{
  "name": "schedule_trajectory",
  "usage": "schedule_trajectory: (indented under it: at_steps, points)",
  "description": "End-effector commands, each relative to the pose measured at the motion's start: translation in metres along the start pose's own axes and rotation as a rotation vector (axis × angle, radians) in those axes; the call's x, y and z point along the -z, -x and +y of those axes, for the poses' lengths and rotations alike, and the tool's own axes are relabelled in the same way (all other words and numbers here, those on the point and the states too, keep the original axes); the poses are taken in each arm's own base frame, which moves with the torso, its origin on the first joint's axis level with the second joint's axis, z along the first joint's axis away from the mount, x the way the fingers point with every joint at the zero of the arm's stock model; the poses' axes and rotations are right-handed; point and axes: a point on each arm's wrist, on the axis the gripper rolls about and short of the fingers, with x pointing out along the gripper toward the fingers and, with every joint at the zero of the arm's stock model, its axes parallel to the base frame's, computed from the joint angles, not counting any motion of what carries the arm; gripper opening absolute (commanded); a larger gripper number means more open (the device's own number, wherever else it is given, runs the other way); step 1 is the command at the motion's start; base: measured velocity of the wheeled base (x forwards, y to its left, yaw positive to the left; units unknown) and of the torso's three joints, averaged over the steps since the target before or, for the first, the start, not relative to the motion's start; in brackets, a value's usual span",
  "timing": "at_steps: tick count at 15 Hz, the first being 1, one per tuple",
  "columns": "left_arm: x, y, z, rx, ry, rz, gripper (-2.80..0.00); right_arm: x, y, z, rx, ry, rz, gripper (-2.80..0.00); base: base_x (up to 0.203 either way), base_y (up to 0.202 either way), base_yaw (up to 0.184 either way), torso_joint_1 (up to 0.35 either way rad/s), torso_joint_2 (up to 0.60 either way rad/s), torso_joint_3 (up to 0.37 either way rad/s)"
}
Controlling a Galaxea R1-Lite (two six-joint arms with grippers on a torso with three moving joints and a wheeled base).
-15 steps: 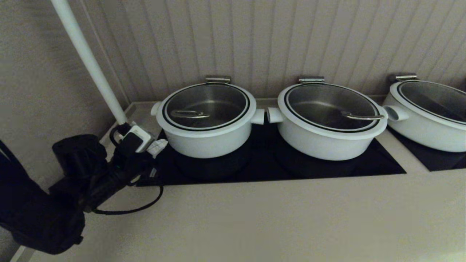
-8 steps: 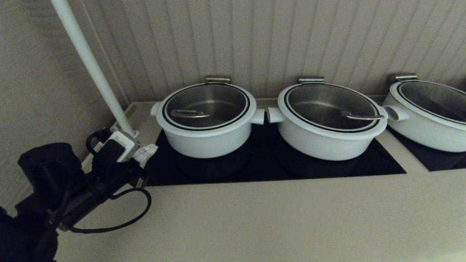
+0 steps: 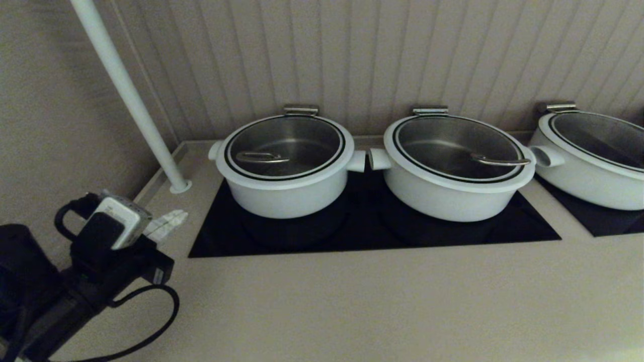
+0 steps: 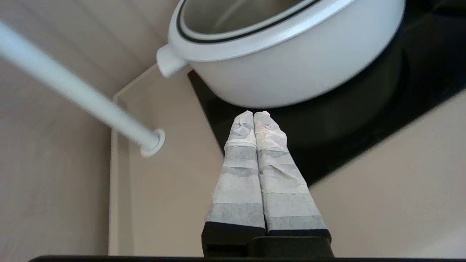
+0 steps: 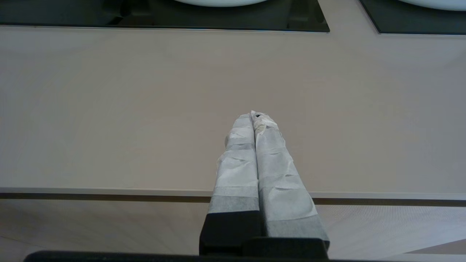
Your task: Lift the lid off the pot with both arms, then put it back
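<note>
Two grippers pressed closed and empty: left gripper [image 3: 168, 224] low at counter's left edge, nearer arm, with the pot [image 3: 287, 168] ahead and to its right, the lid [image 3: 285, 147] seated, loop handle running left-right; right gripper [image 5: 255, 115] over bare counter, well apart.

Bare desk [image 3: 382, 306] spreads across the lower frame, open to a claw. At centre left, the pot [image 3: 287, 193] stands with its lid [image 3: 284, 148] on, a wider pot [image 3: 455, 188] just beside its right handle (a narrow gap). A white pole [image 3: 126, 93] slants at upper left, the wall close behind.
</note>
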Motion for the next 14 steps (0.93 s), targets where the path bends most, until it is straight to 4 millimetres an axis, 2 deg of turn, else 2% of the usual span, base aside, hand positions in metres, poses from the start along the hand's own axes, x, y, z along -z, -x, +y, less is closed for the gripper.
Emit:
schedule_trajectory:
  at_steps: [1,3,9,11,14]
  points:
    - [-0.001,0.025,0.002,-0.034,-0.006,-0.018,-2.80,0.000,0.000,0.000,-0.001,0.002,0.001,-2.80,0.000,0.000,0.000,0.000,0.00,0.000]
    - [0.001,0.037,0.005,-0.071,-0.006,-0.010,-2.80,0.000,0.000,0.000,-0.001,0.001,0.001,-2.80,0.000,0.000,0.000,0.000,0.00,0.000]
    - [-0.001,0.055,0.005,-0.096,0.000,-0.034,-2.80,0.000,0.000,0.000,-0.001,0.002,0.001,-2.80,0.000,0.000,0.000,0.000,0.00,0.000]
    - [-0.004,0.066,0.005,-0.096,0.041,-0.039,-2.80,0.000,0.000,0.000,-0.001,0.002,0.001,-2.80,0.000,0.000,0.000,0.000,0.00,0.000]
    - [-0.003,0.094,-0.001,-0.085,0.186,-0.004,-2.80,0.000,0.000,0.000,-0.001,0.001,0.001,-2.80,0.000,0.000,0.000,0.000,0.00,0.000]
